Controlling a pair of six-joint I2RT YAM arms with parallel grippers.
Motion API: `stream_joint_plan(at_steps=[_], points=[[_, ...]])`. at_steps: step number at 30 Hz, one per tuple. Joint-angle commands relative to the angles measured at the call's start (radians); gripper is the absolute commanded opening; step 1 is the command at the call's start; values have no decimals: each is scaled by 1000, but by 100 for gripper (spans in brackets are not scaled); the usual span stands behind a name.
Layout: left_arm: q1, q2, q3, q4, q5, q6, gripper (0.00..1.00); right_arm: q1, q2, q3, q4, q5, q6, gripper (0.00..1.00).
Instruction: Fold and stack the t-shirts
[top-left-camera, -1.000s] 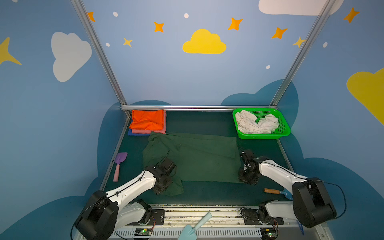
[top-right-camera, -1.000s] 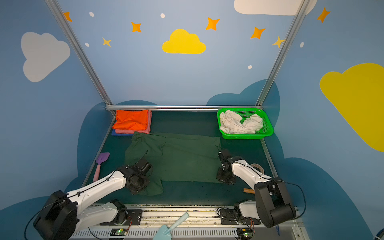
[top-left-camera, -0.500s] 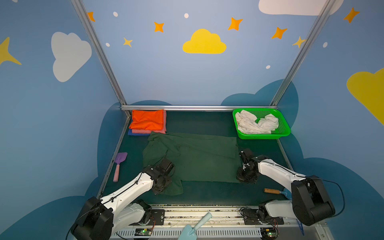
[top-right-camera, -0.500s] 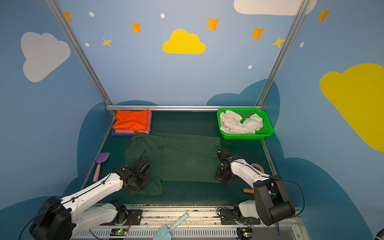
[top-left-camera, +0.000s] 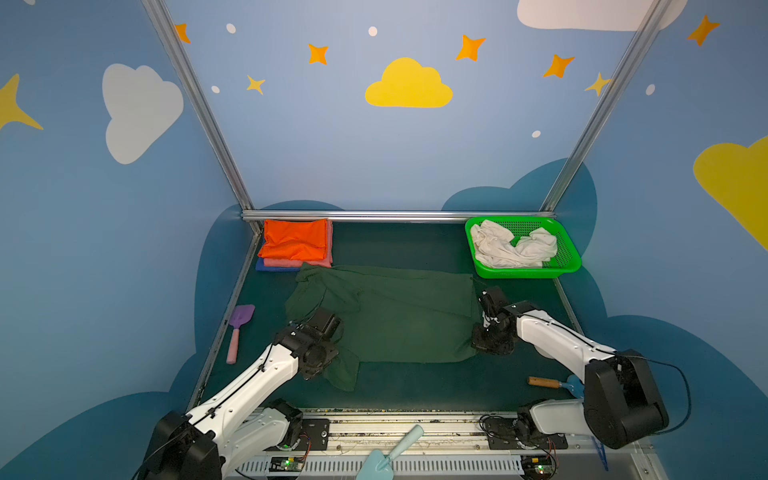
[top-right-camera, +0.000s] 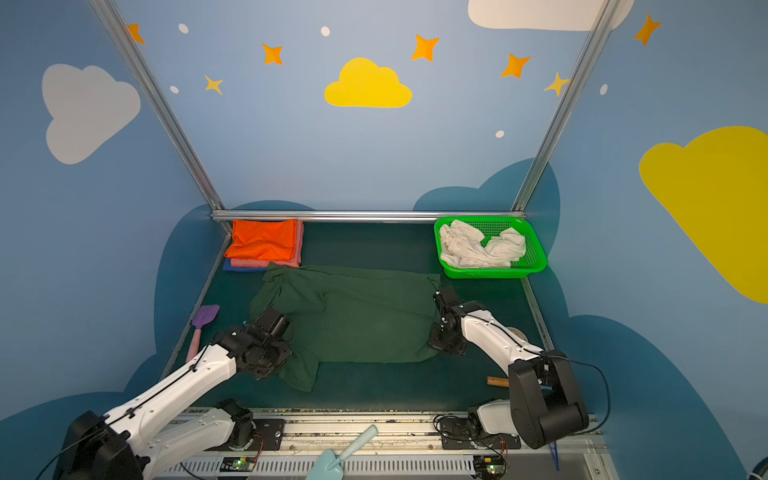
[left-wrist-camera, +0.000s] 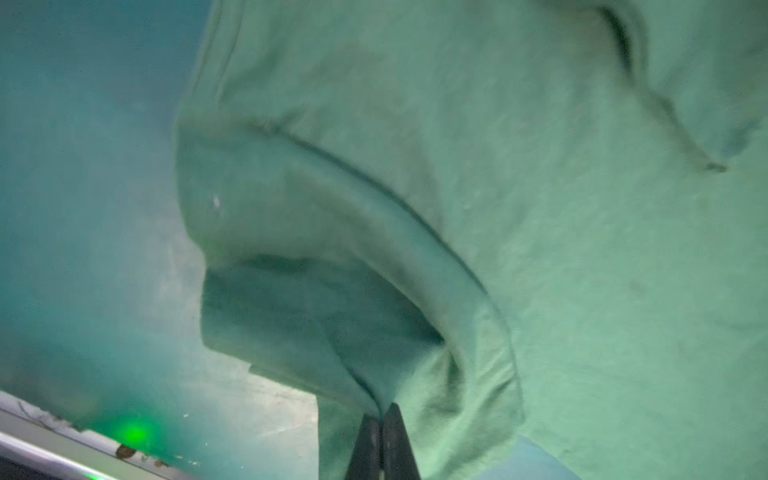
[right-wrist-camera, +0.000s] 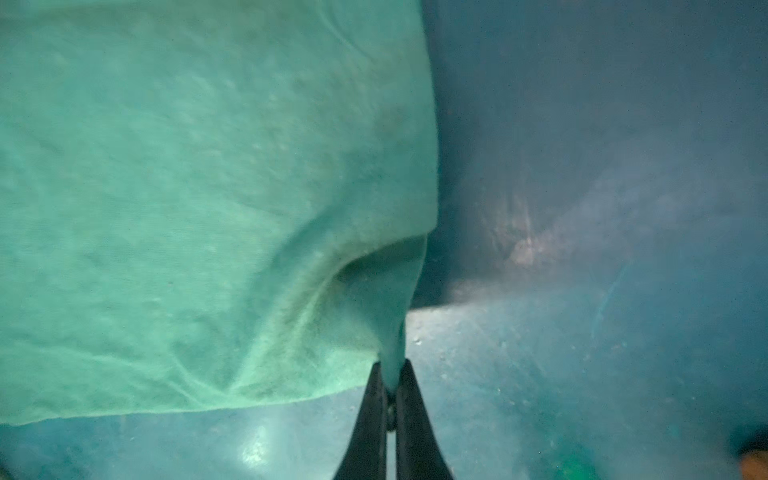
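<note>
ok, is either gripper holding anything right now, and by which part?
Both hold the dark green t-shirt: the left gripper pinches cloth beside its near sleeve, the right gripper pinches its near right corner.

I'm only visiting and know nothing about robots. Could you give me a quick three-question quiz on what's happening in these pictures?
1. True or false: the white shirt lies in the basket.
2. The left gripper and the right gripper are both shut on what? A) the white shirt B) the green shirt C) the basket
3. Fill in: the top shirt of the folded pile is ____.

Key
1. True.
2. B. Each wrist view shows green cloth pinched between the fingertips.
3. Orange: the orange shirt lies on top.
</note>
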Motion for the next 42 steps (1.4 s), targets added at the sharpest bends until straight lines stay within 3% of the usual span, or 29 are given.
stream_joint_plan(at_steps=[1, 17, 26, 42], points=[[29, 35, 52, -13, -24, 82, 4, -10, 10, 46, -30, 6, -26, 0], [208, 332, 385, -33, -13, 335, 4, -97, 160, 234, -41, -6, -124, 0], [249, 587, 651, -117, -40, 455, 4, -136, 279, 366, -44, -17, -163, 0], [284, 864, 940, -135, -27, 557, 4, -156, 481, 545, -56, -35, -190, 0]])
